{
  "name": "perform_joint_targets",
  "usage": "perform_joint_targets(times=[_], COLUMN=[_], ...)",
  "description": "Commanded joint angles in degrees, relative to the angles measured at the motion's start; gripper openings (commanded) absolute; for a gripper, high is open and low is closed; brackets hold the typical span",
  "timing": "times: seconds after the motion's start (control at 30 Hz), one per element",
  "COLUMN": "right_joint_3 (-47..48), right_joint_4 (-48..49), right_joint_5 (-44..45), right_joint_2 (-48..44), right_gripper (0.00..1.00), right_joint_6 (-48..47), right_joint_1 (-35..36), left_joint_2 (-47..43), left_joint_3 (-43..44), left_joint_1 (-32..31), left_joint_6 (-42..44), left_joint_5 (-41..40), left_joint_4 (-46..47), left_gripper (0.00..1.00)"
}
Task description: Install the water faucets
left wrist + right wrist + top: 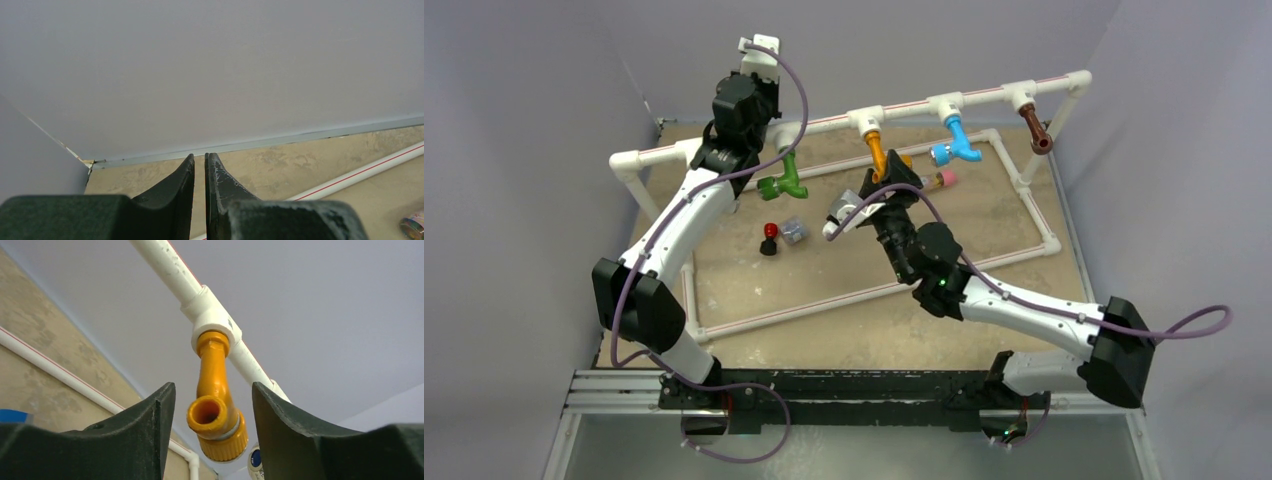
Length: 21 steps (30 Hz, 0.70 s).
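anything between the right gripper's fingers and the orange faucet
No. In the right wrist view the orange faucet hangs from its white tee inside the open right gripper, with bare air between it and each finger.

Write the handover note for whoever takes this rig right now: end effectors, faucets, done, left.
Left end effector: shut, empty, pointing at the back wall.
Right end effector: open, jaws either side of the orange faucet, not touching it.
Faucets: orange, blue faucet and brown faucet hang from tees on the raised pipe; green faucet hangs at the left end, its joint visible just right of the left arm.
Done: all four appear mounted.
Left: probably tighten the orange one; check the green joint.
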Motion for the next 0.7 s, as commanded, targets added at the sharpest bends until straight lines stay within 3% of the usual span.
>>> perform_joint_targets(times=[0.0,0.23,0.27,0.33,0.5,0.67], right_joint_3=[2.4,3.3,3.3,3.6,3.5,3.3], right_joint_4=[10.5,12.6,13.4,12.6,13.1,12.3], right_joint_5=[6.2,7.9,7.6,7.6,8.4,6.0], right_joint_2=[1.8,4.1,4.3,4.8,5.4,3.8], right_gripper=[0.55,0.16,0.07,0.00,0.00,0.00], right_joint_6=[-5.5,1.0,3.3,7.6,26.3,50.9], right_joint_1=[0.3,0.4,0.3,0.4,0.4,0.3], left_joint_2=[2.6,2.7,2.7,2.7,2.6,2.5], left_joint_3=[-3.0,-2.9,-2.9,-2.9,-2.9,-2.9], left_joint_1=[-0.9,-0.9,-0.9,-0.9,-0.9,-0.9], left_joint_6=[1.1,1.0,1.1,1.1,1.1,1.1], left_joint_5=[0.2,0.2,0.2,0.2,0.2,0.2], left_joint_4=[-5.7,-5.6,-5.7,-5.7,-5.7,-5.8], left_gripper=[0.11,0.11,0.11,0.11,0.11,0.11])
